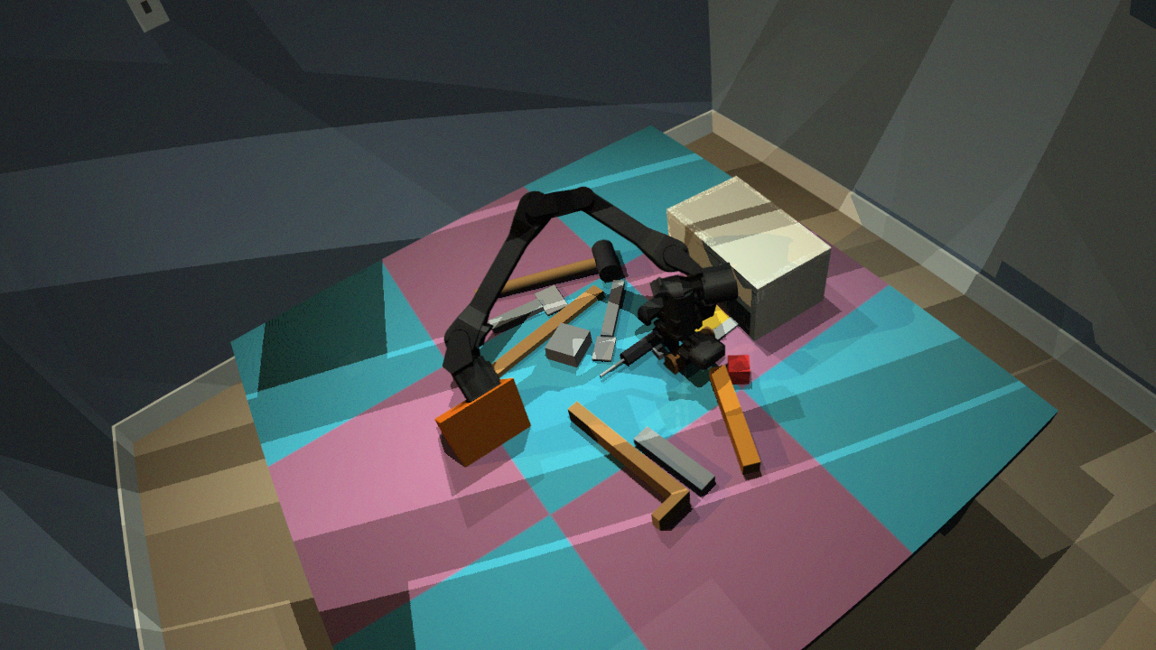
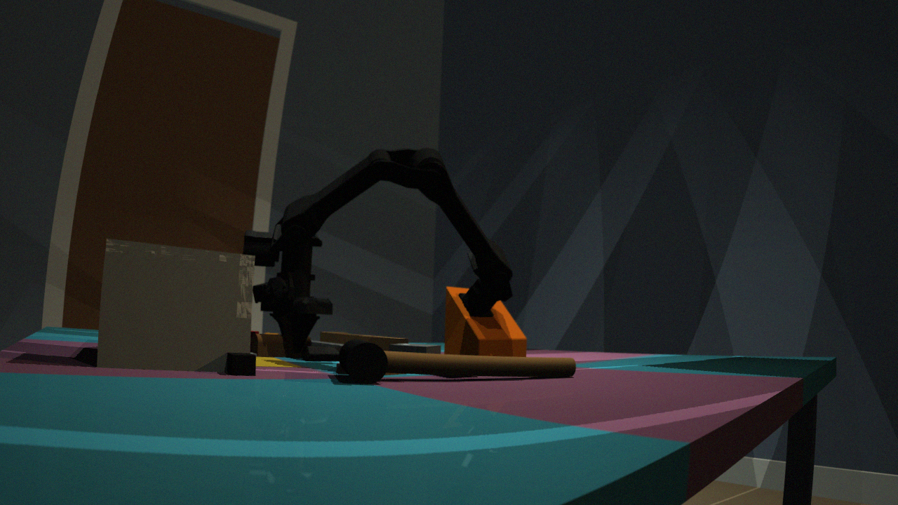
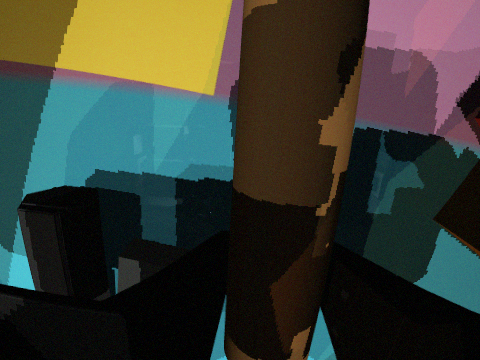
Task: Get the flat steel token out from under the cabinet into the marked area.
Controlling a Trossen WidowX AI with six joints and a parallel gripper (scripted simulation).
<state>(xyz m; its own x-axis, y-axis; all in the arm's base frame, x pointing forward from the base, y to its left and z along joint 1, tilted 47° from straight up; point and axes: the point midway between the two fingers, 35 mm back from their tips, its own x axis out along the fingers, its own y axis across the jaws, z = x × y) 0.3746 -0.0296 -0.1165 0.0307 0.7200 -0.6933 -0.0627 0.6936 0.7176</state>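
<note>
My gripper (image 1: 686,353) (image 2: 296,354) (image 3: 271,245) is shut on a round wooden handle (image 3: 295,125), low over the table in front of the cabinet. The handle runs out of the top of the wrist view. A flat grey piece (image 1: 725,326) shows beyond the gripper towards the cabinet; whether it belongs to the handle I cannot tell. The pale cabinet (image 1: 779,242) (image 2: 175,307) stands at the back. The yellow marked area (image 1: 714,320) (image 2: 271,361) (image 3: 145,45) is in front of it, partly hidden by the arm. I cannot see the token.
A red cube (image 1: 739,368) and an orange bar (image 1: 736,420) lie right of the gripper. A mallet (image 1: 557,274) (image 2: 477,365), grey block (image 1: 568,344) and dark rod with a thin tip (image 1: 638,348) lie left. A small black block (image 2: 240,363) stands by the cabinet.
</note>
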